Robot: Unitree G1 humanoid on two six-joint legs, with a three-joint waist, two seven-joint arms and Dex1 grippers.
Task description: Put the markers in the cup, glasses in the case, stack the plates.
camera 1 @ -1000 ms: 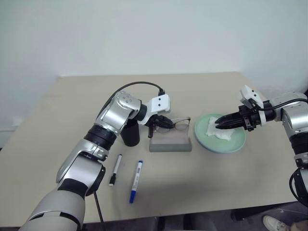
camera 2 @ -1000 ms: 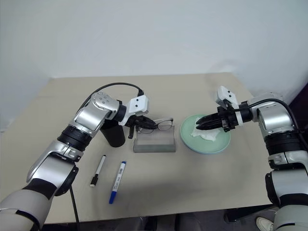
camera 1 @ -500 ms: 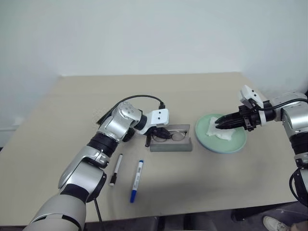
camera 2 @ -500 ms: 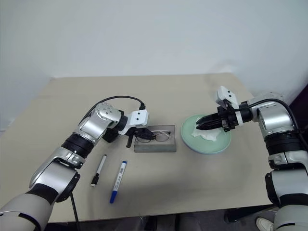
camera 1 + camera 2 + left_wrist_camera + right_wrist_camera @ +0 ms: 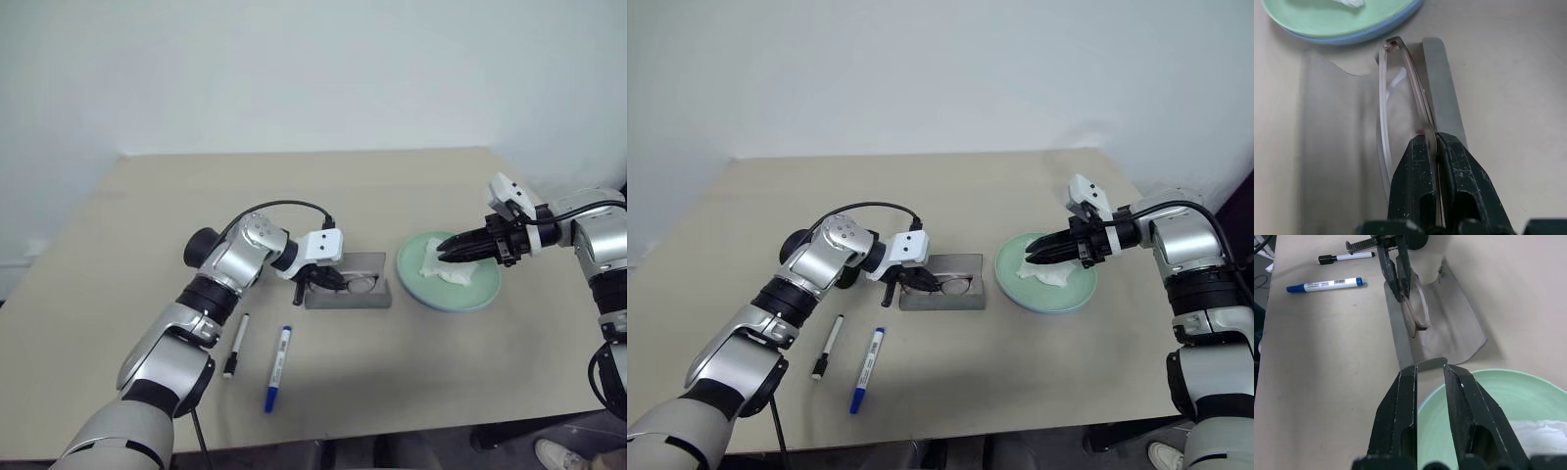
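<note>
From the head cameras, the left gripper [image 5: 315, 284] is clamped on the glasses [image 5: 355, 283], which lie down inside the open case [image 5: 347, 296] but are not yet released. The black-capped marker [image 5: 235, 345] and blue-capped marker [image 5: 277, 368] lie on the table nearer the robot than that gripper, still outside the cup [image 5: 201, 246], which lies on its side behind the left arm. The right gripper [image 5: 1042, 253] hovers over the plates [image 5: 1019, 286], its fingers slightly apart and holding nothing.

In the left wrist view, the fingers pinch the frame, the mint plate [image 5: 1327, 19] resting on the blue one [image 5: 1359, 35] beyond: stacking looks done.

In the right wrist view, a tissue [image 5: 1540, 431] sits on the mint plate.
</note>
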